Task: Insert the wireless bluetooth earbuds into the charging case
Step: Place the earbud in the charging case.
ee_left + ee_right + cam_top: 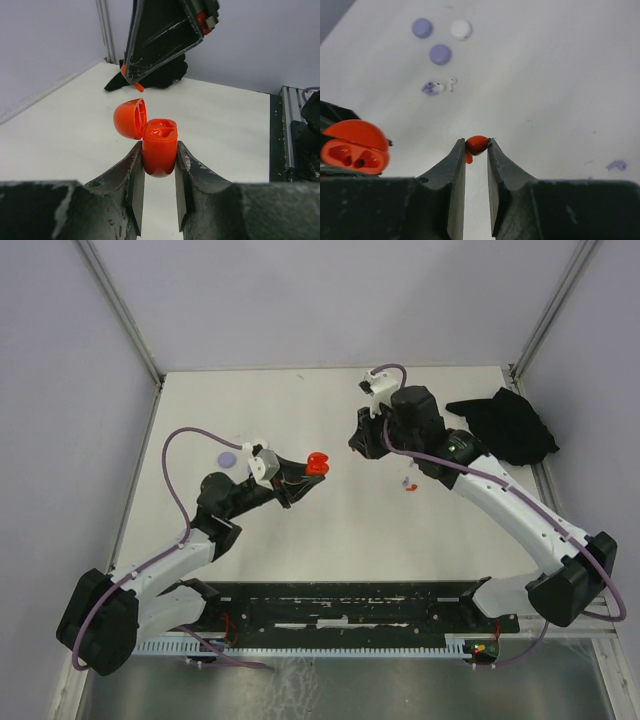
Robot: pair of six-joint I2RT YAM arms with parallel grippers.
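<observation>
Pinching a tiny red plastic earbud (476, 145) at lower centre, the right jaws sit nearly shut; left jaws clamp the open red plastic charging case (160, 152) mid-frame (lid (129, 118) back). Insertion pending: align it over a socket (160, 131).

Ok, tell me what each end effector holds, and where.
Left end effector: red charging case, by its lower body. Right end effector: red earbud, by its rounded head.
</observation>
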